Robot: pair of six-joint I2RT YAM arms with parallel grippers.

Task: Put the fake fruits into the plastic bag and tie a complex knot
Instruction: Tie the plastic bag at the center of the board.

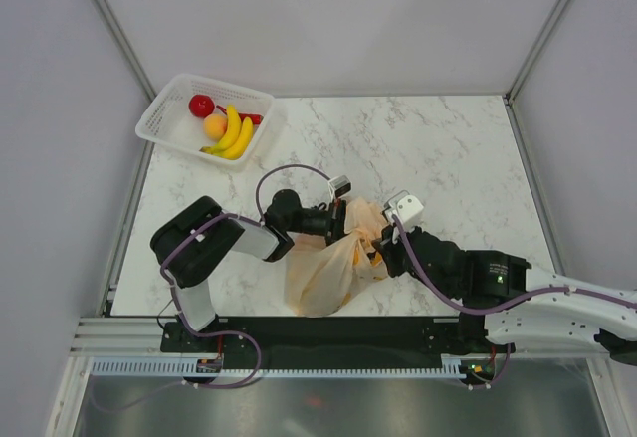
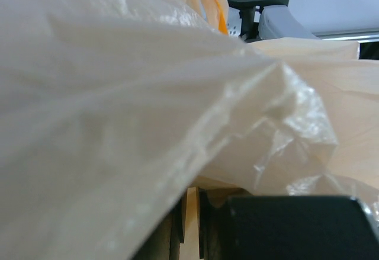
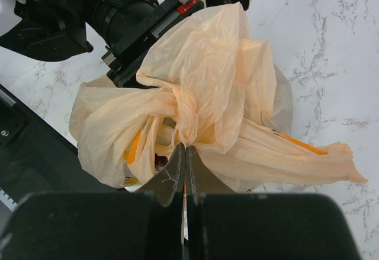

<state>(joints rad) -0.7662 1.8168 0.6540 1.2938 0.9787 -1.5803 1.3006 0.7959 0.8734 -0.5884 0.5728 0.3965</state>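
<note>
R gripper (image 3: 185, 153) is closed to a hairline. Its tips pinch the plastic bag (image 3: 112, 130) film right under the knot (image 3: 186, 115), w/ a sliver of peach plastic showing betw. the two fingers. Knot sits just beyond the tips: a tight bunched twist, w/ crumpled film puffing up past it. One long flat handle end (image 3: 308, 156) runs out to the gripper's right over the marble bench (image 3: 331, 47). Bag body bulges to the gripper's left. Thru the film a yellow fruit (image 3: 133, 147) and sth dark show beside the tips; can't tell which fruits.

L gripper (image 2: 192, 212) faces the R one from the far side of the knot. Its wrist cam is nearly all plastic. The fingers at the bottom edge are almost together w/ a thin peach strip in the slit, so it looks clamped on bag film too.

From above, both grippers meet at the bag's top end, and the rest of the bag lies back toward the arm bases. Well apart from both grippers, at the far-left bench corner beyond the L gripper, a white lattice basket (image 1: 171, 99) holds a red apple (image 1: 201, 106), peach (image 1: 215, 125), bananas (image 1: 235, 133) and red chili (image 1: 253, 118).
</note>
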